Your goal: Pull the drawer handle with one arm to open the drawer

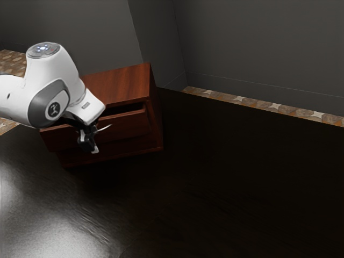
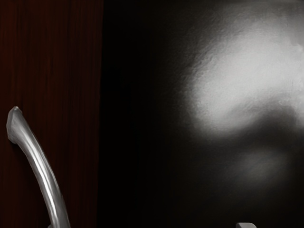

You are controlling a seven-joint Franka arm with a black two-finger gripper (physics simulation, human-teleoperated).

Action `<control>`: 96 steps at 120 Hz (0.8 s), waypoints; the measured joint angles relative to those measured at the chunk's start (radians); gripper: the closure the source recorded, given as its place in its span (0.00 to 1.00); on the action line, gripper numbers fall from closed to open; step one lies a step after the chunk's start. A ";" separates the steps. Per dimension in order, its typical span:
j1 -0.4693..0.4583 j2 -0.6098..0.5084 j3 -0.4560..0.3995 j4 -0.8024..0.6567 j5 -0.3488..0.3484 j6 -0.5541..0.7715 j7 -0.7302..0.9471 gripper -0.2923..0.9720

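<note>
**Claw down at the drawer handle, grip unclear**

Claw [image 1: 89, 142] hangs in front of the wooden cabinet [image 1: 121, 80], low against the face of the upper drawer [image 1: 129, 121], near the middle. From my screens I cannot tell whether it is spread wide or closed on anything: it reads as one dark shape under the white arm [image 1: 45, 91].

The handle [image 1: 104, 128], a thin silver bar, sits just beside the claw on the exterior view's right, touching or nearly touching it. On the wrist camera the handle [image 2: 35, 164] shows as a curved metal bar against dark red wood.

The drawer stands a little proud of the cabinet front, with a dark gap along its top edge.

The cabinet rests on a dark surface [image 1: 215, 188] that is glossy and catches a bright patch of glare near the arm.
</note>
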 joint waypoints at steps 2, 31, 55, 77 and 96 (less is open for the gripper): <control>-0.005 -0.009 0.001 -0.007 0.004 0.000 -0.002 0.46; -0.045 -0.105 0.005 -0.104 0.031 0.000 -0.028 0.44; -0.043 -0.187 -0.002 -0.189 0.035 0.000 -0.049 0.40; -0.039 -0.249 -0.006 -0.240 0.036 0.000 -0.065 0.39; 0.034 -0.302 -0.084 -0.280 0.046 -0.001 -0.077 0.40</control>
